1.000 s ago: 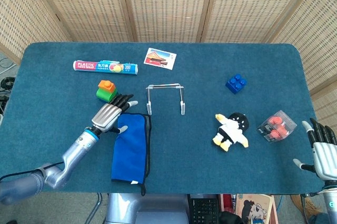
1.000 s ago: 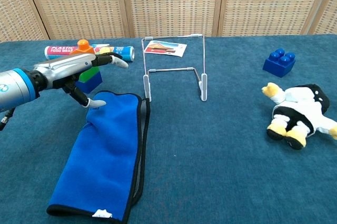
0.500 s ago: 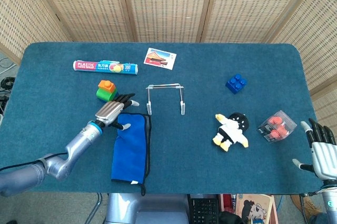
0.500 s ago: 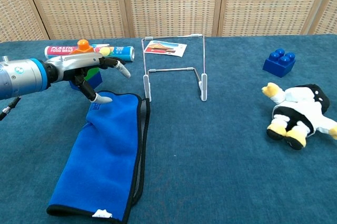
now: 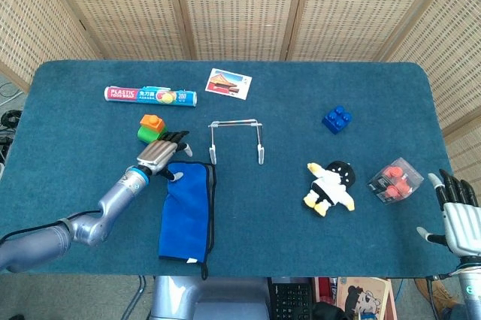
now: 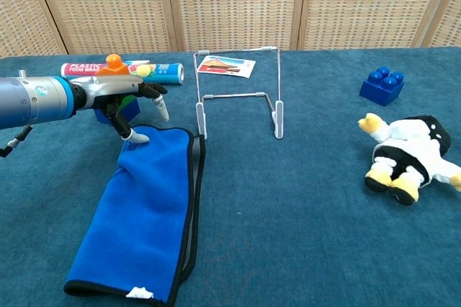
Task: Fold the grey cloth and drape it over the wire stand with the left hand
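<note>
Left robot hand [image 6: 126, 101] has moved further toward the far end of the cloth [image 6: 140, 202] over the last second, arm reaching out longer across the desk [image 5: 301, 207]. Fingers now angle down more, tips dipping at the cloth's far-left corner; thumb tip looks to rest on or just above the fabric. Fingers spread, nothing held yet.

Cloth reads bright blue here, not grey, but it is the only cloth, so taken as the task item. It lies flat, a long strip on the near-left desk, already doubled lengthwise by the look of the black-trimmed edge on its right. Unmoved.

Wire stand [image 6: 238, 94] upright just right of the cloth's far end, bare, nothing draped.

Judgement: hand is settling for a grasp at the far corner; fold and drape both pending, task early.

Right robot hand [image 5: 457, 215] at the near-right desk edge, fingers apart, idle, holding nothing.

Stacked toy block [image 5: 152, 128] sits just beyond the left hand, possible bump risk.
</note>
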{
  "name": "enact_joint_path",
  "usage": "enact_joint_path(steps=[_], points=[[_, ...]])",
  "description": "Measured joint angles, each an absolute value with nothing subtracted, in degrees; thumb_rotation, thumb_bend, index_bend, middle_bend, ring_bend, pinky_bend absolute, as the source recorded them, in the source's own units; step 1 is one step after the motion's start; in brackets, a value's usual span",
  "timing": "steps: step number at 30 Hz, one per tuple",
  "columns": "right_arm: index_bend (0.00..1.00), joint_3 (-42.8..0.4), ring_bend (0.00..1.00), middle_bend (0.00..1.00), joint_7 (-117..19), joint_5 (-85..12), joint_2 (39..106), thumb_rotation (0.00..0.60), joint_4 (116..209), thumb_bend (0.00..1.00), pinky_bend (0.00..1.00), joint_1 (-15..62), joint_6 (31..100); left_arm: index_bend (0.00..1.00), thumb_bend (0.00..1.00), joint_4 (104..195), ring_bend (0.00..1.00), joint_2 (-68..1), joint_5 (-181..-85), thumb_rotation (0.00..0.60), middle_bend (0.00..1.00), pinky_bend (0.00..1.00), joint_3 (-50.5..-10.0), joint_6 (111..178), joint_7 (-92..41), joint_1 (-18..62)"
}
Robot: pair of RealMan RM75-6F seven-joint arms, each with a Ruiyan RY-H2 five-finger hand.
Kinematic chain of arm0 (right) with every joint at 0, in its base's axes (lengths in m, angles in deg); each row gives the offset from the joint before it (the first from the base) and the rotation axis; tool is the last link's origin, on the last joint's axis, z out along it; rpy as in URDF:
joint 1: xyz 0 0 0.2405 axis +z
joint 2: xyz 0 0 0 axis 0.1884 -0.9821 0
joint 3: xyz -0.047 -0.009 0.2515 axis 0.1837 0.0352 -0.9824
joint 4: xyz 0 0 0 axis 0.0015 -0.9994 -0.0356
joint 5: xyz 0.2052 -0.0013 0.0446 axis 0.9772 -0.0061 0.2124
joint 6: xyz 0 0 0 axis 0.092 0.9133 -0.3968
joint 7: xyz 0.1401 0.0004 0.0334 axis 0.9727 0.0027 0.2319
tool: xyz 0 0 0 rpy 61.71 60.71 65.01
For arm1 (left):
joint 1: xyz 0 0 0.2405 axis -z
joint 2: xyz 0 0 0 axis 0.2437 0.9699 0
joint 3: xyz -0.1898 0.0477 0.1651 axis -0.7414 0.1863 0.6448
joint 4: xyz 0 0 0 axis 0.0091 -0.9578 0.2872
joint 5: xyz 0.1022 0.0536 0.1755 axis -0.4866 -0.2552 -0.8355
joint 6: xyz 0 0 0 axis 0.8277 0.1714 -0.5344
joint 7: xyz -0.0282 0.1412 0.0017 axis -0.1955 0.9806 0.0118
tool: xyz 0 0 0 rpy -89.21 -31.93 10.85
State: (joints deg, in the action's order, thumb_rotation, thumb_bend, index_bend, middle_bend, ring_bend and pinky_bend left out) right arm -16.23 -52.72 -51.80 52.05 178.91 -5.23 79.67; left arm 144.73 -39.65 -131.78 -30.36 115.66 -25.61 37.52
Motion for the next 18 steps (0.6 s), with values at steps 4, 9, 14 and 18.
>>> enact_joint_path(steps=[4,9,14,18], points=[[0.00,-16.2,0.00,0.00,-52.9,-51.5,52.1,0.600,178.8,0.00,0.00,-5.2,79.5,0.34,0.31,142.6,0.00,-41.2,-128.1,0.600,0.00,0.00,-30.2,115.8,-21.3,38.2],[0.00,-16.2,0.00,0.00,-53.0,-51.3,52.2,0.600,178.8,0.00,0.00,-5.1,79.3,0.34,0.31,139.7,0.00,-42.7,-127.1,0.600,0.00,0.00,-30.1,115.8,-20.1,38.5],[0.00,-16.3,0.00,0.00,-53.2,-51.3,52.1,0.600,179.0,0.00,0.00,-5.1,79.3,0.34,0.31,139.4,0.00,-42.8,-127.5,0.600,0.00,0.00,-29.9,115.0,-20.0,38.5],[0.00,-16.2,0.00,0.00,-53.2,-51.3,52.0,0.600,179.2,0.00,0.00,-5.1,79.3,0.34,0.31,140.1,0.00,-42.4,-127.5,0.600,0.00,0.00,-29.6,114.9,-18.9,38.4]])
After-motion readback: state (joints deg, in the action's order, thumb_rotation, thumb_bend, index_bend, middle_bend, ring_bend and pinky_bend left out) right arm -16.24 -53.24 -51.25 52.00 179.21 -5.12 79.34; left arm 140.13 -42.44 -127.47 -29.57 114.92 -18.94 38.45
